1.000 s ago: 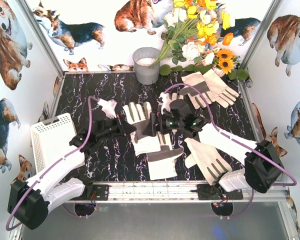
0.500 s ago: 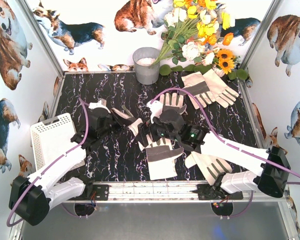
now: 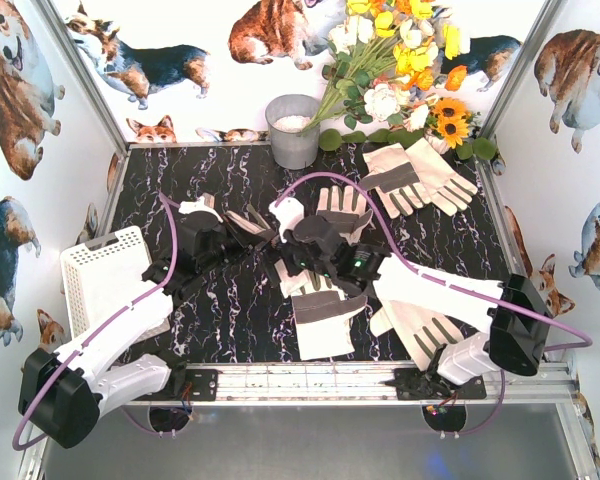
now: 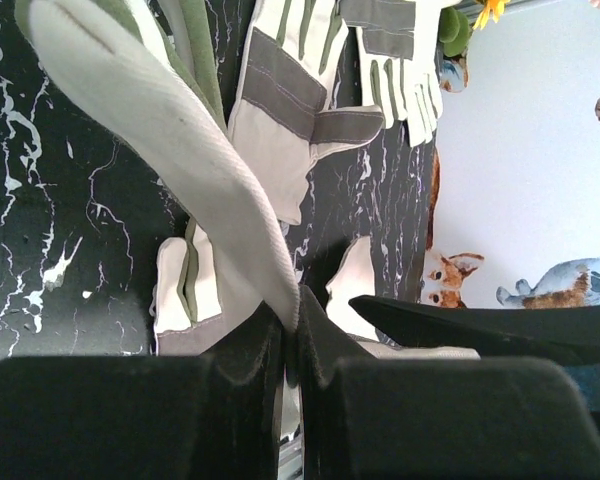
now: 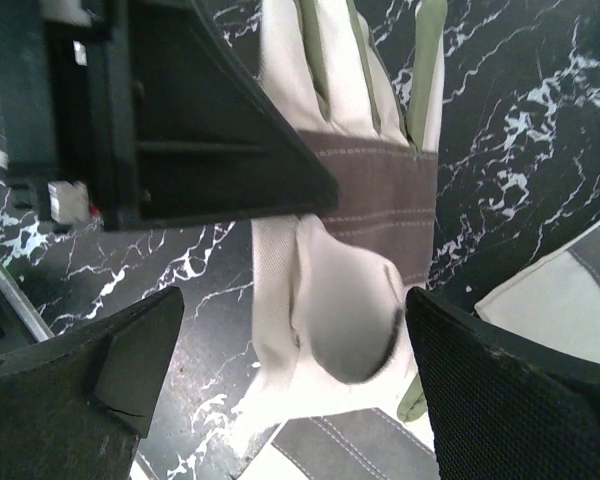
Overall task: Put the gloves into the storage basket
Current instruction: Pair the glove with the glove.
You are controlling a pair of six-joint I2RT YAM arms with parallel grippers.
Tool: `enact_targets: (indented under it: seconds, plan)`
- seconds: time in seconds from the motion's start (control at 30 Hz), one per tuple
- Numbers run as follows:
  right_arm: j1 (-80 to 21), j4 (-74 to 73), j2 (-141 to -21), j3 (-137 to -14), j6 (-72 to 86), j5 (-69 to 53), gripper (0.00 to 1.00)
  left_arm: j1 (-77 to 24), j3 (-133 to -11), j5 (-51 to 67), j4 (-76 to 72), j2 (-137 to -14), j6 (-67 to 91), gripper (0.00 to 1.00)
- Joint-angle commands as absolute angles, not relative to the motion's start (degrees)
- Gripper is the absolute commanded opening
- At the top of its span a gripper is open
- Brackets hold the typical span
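My left gripper (image 3: 242,238) is shut on the side edge of one of the gloves (image 4: 170,130). In the top view this glove (image 3: 250,223) is bunched up at the fingertips, left of centre. My right gripper (image 3: 298,255) is open just to its right. A glove (image 5: 345,270) with a grey band shows between its wide-open fingers (image 5: 520,400), ungripped. More gloves lie on the black marble table: one (image 3: 322,312) below the right gripper, one (image 3: 345,208) behind it, two (image 3: 417,175) at the back right, one (image 3: 420,328) under the right arm. The storage basket (image 3: 98,262) stands at the left edge.
A grey metal bucket (image 3: 293,130) stands at the back centre, with a bunch of artificial flowers (image 3: 400,70) leaning beside it. Printed walls close in the left, back and right sides. Purple cables arc over both arms.
The left gripper, shut on a glove, has kept it near the centre. The right gripper has opened fully and moved leftward over the centre gloves.
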State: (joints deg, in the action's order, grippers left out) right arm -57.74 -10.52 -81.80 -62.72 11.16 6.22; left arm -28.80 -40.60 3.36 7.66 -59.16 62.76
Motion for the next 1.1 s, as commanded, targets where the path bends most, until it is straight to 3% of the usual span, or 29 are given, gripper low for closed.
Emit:
enact_targets:
  seconds: [0.0, 0.37, 0.43, 0.53, 0.6, 0.7, 0.77, 0.93, 1.07]
  plan:
    - [-60.4, -8.5, -83.8, -67.5, 8.5, 14.4, 0.92, -29.2, -41.9, 2.7, 6.2, -58.6, 63.5, 0.00]
    - [-64.9, -10.5, -89.4, -71.7, 3.6, 29.7, 0.58, -29.3, -41.8, 2.6, 5.2, -58.2, 64.6, 0.00]
    - [-65.4, -10.5, -89.6, -71.9, 3.6, 31.2, 0.43, -29.3, -41.4, 2.0, 5.3, -58.0, 64.8, 0.00]
    - [-65.8, -11.3, -89.1, -71.8, 4.5, 33.1, 0.06, -29.3, -41.1, 1.9, 5.0, -57.7, 64.5, 0.00]
    - [-65.7, -11.8, -88.2, -71.3, 6.3, 34.2, 0.00, -29.3, -41.1, 1.8, 4.8, -57.4, 63.2, 0.00]
    - [-65.7, -13.9, -86.2, -70.3, 9.7, 34.8, 0.00, -29.2, -41.5, 0.1, 5.3, -56.1, 60.1, 0.33]
    - [-65.7, -16.0, -84.5, -69.4, 12.0, 34.6, 0.00, -29.2, -42.6, -2.2, 7.4, -54.9, 56.8, 0.49]
    - [-63.1, -23.2, -78.3, -66.7, 21.0, 30.8, 0.00, -28.4, -50.1, -7.3, 16.3, -53.9, 44.2, 0.80]
    - [-58.0, -27.1, -72.2, -63.2, 29.6, 23.6, 0.00, -25.1, -52.9, -7.6, 19.9, -53.8, 36.7, 0.95]
